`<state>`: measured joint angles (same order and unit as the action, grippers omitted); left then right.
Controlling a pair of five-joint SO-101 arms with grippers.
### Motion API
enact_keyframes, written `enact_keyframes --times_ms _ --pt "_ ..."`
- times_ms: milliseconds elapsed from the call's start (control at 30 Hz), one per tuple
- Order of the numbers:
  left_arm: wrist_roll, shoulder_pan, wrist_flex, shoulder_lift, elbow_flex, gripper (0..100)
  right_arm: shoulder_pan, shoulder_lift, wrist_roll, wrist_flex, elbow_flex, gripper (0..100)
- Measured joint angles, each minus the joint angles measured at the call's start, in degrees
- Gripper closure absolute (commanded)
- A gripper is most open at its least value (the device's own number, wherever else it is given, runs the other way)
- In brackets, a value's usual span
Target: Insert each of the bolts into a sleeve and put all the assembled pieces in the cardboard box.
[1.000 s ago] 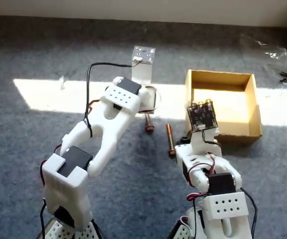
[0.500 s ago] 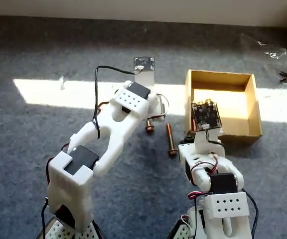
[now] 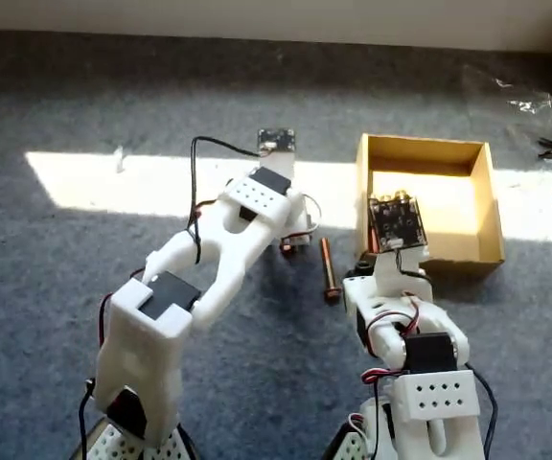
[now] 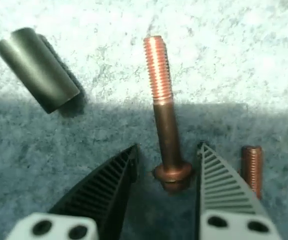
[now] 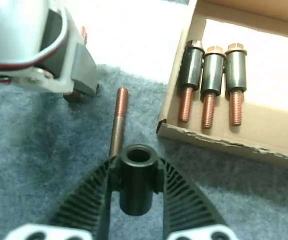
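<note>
copper bolt point(image 4: 166, 125) head between parted left jaws, second bolt point(image 4: 252, 167) partly hidden behind them, right jaws clamping black sleeve point(image 5: 135, 185)

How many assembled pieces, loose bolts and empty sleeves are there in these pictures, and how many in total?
assembled pieces in the cardboard box: 3
loose bolts: 2
empty sleeves: 2
Total: 7

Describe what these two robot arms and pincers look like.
The left arm and right arm are blocky white plastic with black motors, perforated panels and black and red cables. The left gripper and right gripper have black, ridged, tapering fingers.
</note>
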<state>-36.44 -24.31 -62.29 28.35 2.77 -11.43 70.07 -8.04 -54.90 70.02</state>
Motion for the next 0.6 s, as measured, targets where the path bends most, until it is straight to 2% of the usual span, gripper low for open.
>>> enact_keyframes --times_ms 133,333,600 --pt "0.0 0.0 -1.1 0.0 2.4 82 0.0 0.0 0.0 0.0 0.0 99.5" --pt "0.0 0.4 -1.5 0.0 2.6 93 0.0 0.0 0.0 0.0 0.0 99.5" --pt "2.6 2.5 -1.3 0.0 2.6 94 0.0 0.0 0.0 0.0 0.0 99.5"
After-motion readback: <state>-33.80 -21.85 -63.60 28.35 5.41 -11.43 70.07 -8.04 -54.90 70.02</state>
